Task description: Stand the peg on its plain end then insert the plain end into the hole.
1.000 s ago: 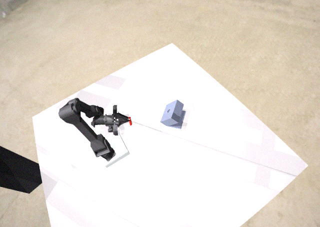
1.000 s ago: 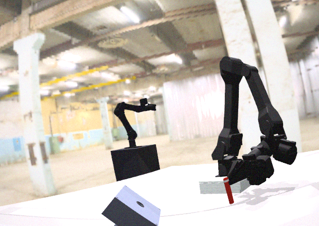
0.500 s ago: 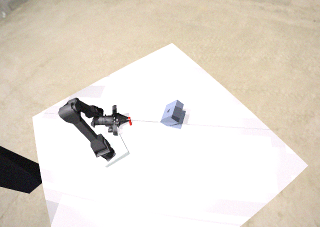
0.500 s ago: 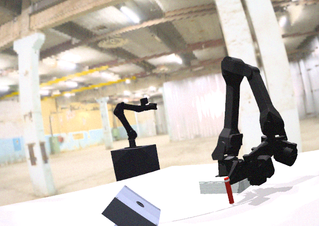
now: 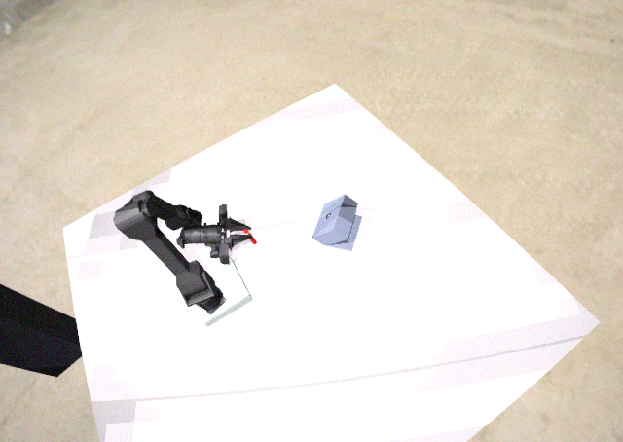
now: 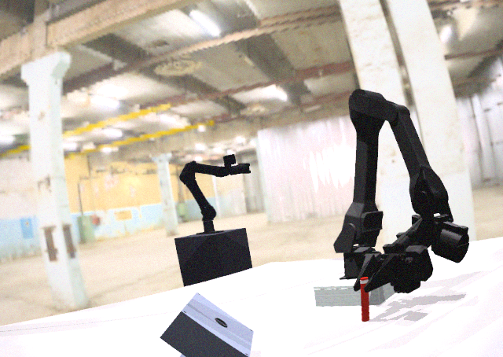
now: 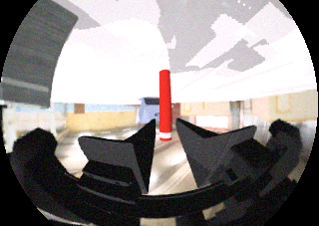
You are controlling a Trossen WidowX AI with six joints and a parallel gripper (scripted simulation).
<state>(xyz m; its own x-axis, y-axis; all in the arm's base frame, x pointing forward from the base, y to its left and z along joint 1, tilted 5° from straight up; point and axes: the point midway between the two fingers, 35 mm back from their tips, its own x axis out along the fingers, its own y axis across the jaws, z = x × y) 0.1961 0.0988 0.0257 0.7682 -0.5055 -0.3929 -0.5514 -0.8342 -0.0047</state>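
No readable text, label, brand, number or sign shows on anything here.

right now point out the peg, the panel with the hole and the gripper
peg (image 5: 253, 239) (image 6: 365, 304) (image 7: 164, 97): all views, red shaft
sloped panel (image 5: 334, 226) (image 6: 240, 331): top and exterior, holed face
gripper (image 7: 165, 120): wrist, between fingertips
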